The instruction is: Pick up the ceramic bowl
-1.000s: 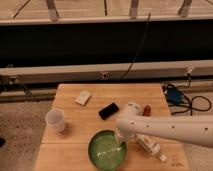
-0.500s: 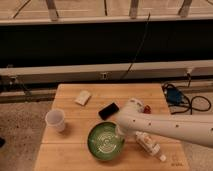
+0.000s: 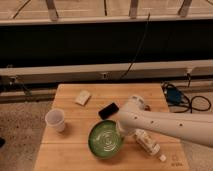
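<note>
Now tilted and raised off the table at its right rim, ceramic bowl, with end effector apparently clamped there, suggesting lift underway.

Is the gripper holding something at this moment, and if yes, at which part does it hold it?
Yes. The gripper is at the right rim of the green bowl on the table and grips it there.

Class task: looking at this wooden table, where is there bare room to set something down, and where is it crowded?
Bare wood: the front-left corner below the plastic cup, and the back strip right of the small packet. Crowded: centre-right, where the gripper meets the ceramic bowl, with the black phone and bottle close by.
</note>
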Available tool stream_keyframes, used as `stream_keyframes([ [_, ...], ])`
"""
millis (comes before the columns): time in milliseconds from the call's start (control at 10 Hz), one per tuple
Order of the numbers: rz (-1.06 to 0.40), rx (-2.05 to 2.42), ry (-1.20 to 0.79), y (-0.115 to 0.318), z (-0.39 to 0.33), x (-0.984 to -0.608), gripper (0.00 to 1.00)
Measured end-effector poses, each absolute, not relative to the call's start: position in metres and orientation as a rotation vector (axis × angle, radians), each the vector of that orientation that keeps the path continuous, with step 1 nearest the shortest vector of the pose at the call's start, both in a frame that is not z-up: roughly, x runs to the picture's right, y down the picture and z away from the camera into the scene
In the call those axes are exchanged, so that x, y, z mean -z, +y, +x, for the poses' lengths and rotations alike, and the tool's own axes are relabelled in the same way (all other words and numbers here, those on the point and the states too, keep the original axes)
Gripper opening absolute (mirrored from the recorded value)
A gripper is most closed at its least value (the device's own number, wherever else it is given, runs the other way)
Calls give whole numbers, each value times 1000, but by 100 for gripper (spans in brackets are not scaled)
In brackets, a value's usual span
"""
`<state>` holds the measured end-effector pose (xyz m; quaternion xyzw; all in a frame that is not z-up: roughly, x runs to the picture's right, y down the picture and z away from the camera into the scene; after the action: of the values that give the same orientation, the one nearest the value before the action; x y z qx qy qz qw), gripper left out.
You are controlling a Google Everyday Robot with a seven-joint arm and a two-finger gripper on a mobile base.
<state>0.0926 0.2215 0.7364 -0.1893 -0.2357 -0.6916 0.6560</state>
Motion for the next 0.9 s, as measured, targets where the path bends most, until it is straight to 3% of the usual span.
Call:
stream_keyframes([
  [900,-404,1587,-514,199,94,-723,0],
])
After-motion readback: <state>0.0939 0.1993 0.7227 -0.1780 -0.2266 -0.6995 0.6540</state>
